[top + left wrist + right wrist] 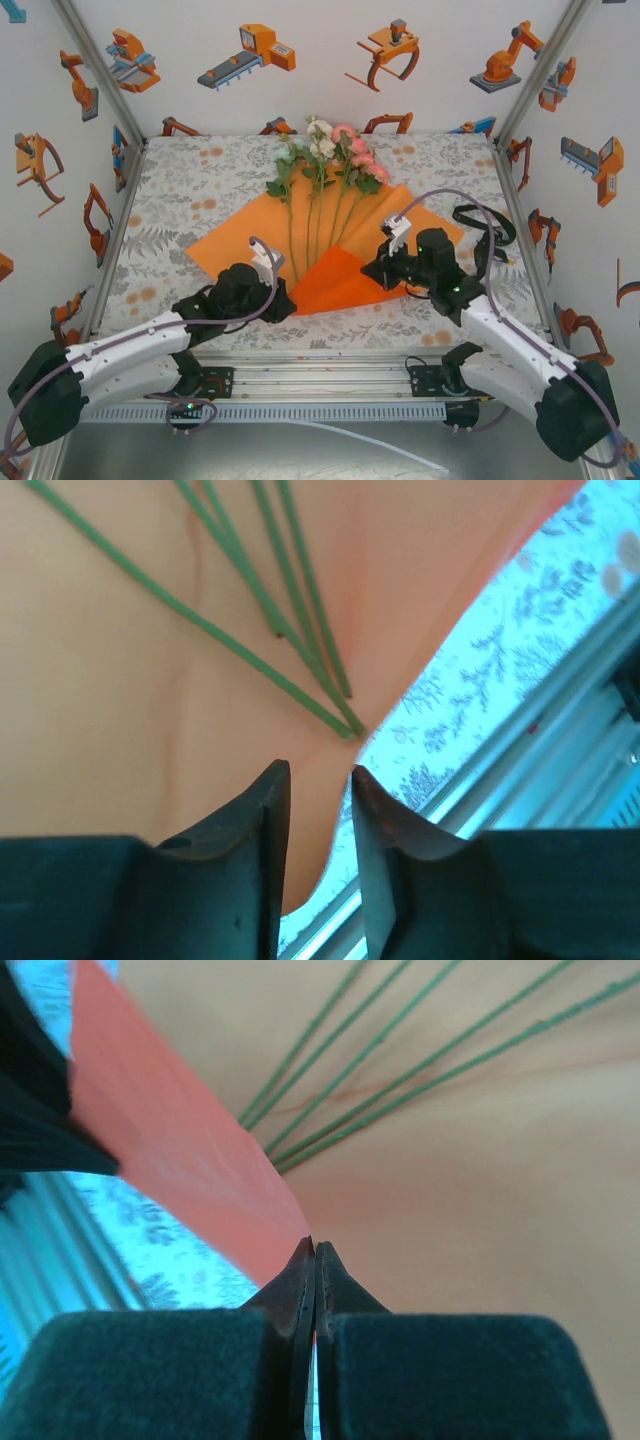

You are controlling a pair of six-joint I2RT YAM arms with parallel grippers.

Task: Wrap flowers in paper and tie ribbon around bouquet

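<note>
Flowers (325, 170) lie lengthwise on the paper (235, 245), stem ends toward its near edge and blooms toward its far edge. At the near edge of the paper, left of the stem ends, the left gripper (320, 770) stands with its jaws spread by a narrow gap. The cut edge of the sheet runs through that gap, and neither finger visibly presses on it. Just beyond the left fingertips, the ends of the green stems (270, 615) rest flat on the paper. To the right of the stem ends, the right gripper (314, 1245) has its jaws pressed together, pinching a corner of the paper; a thin orange sliver shows in the seam between the fingers. From that pinch a flap (335, 285) of the paper stands raised and turned toward the stems, showing a deeper orange than the flat sheet. Farther along, the stems fan out across the middle of the paper. Most of the rest of the paper lies flat on the cloth (180, 200). Just beside the right corner of the paper, the ribbon (508, 230) lies in a loose loop on the cloth; whether it touches the sheet cannot be told. Past the far edge of the paper, the pink, white and pale-green blooms rest on the cloth.
</note>
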